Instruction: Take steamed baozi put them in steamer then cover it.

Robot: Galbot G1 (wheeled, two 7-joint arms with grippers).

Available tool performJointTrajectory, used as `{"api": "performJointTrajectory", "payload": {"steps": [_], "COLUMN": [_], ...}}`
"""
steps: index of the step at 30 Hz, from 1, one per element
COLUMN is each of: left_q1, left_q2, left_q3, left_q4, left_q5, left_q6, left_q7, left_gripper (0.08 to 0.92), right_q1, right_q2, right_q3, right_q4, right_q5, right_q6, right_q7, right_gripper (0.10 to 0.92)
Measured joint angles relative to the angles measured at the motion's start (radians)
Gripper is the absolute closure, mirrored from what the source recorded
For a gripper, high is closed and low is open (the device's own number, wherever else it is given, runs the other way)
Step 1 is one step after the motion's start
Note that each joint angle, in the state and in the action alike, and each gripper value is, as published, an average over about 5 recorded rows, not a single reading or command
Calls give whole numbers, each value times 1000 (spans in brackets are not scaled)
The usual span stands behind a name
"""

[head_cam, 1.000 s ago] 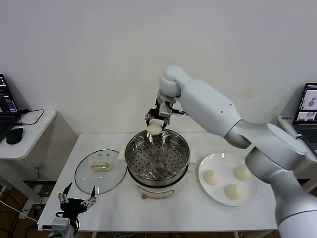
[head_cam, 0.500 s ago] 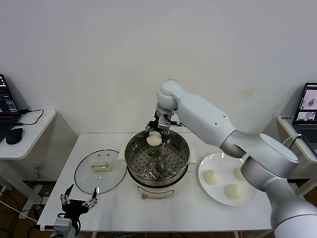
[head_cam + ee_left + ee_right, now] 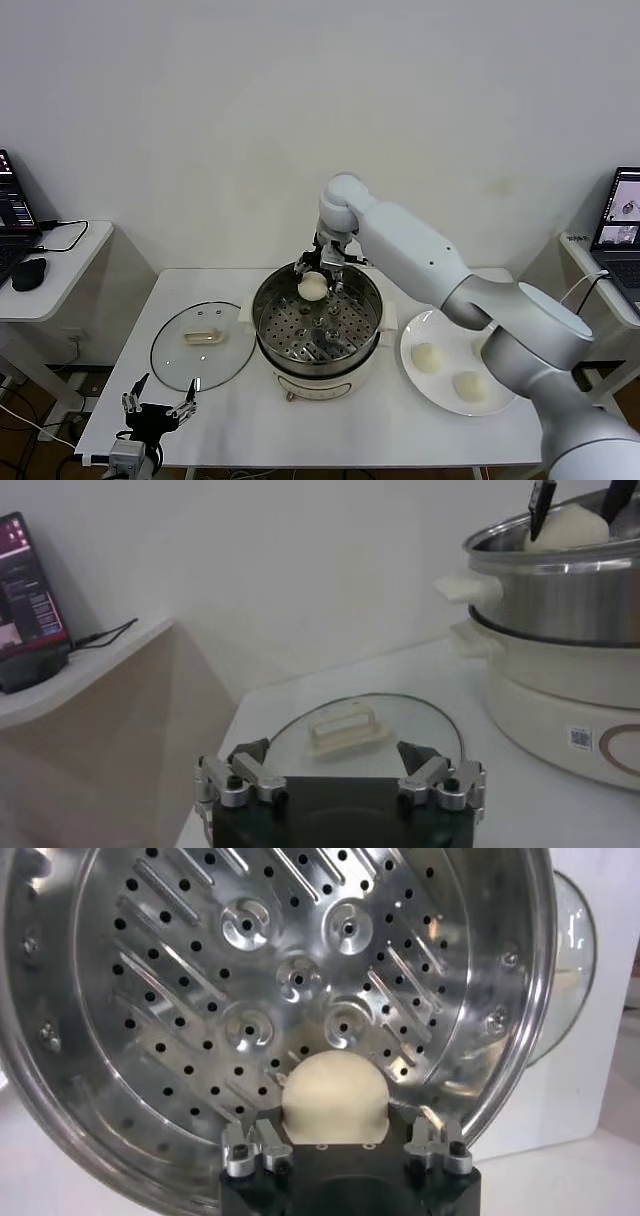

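My right gripper (image 3: 316,277) is shut on one cream-white baozi (image 3: 313,288) and holds it low inside the steamer (image 3: 264,322), near the back rim, just above the perforated tray (image 3: 322,338). In the right wrist view the baozi (image 3: 333,1093) sits between the fingers over the tray (image 3: 290,978). Three more baozi (image 3: 427,357) (image 3: 467,385) lie on the white plate (image 3: 447,322); my forearm hides the far right of the plate. The glass cover (image 3: 180,362) with its cream handle (image 3: 203,336) lies flat on the table left of the steamer. My left gripper (image 3: 157,408) is open and parked at the table's front left corner.
The left wrist view shows the left gripper (image 3: 333,752) in front of the cover (image 3: 420,725), with the steamer (image 3: 560,590) beyond. A side table with a laptop (image 3: 12,205) stands far left; another laptop (image 3: 622,215) stands far right. A wall is close behind the table.
My right gripper has lowered the baozi from above the steamer's back rim down into the pot. The left arm and the cover have not moved.
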Motion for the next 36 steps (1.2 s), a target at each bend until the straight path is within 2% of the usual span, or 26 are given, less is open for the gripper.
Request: {"api": "performJointTrajectory", "payload": {"steps": [3,9,18,29,36], "left_q1": [0,-3,6,21,22], "left_q2": [0,-10,-9,-7,-5], "left_q3": [-1,4,6,4,16], "left_q4": [-1,-9,-20,-41,-54], "left_q5": [0,1,5,3,1], "left_q6": [0,2,5,17,17], "left_q7": [0,2,6,13,13], "left_gripper": [177,177,177,177,177], "right_q1": [-5,-4,34,117,113], "right_q2": [-3,-17,-80,-307,-486], "right_q3": [1,1,-2,23,53], "right_q4": [3,22,120,316,421], "right_q5": [-5,-2,137,464,591], "right_q6": [-7,-38,-172,-565,-846], "right_q7": [1,-12,-74,-110,-123], "right_gripper": [336,213,202,203,203]}}
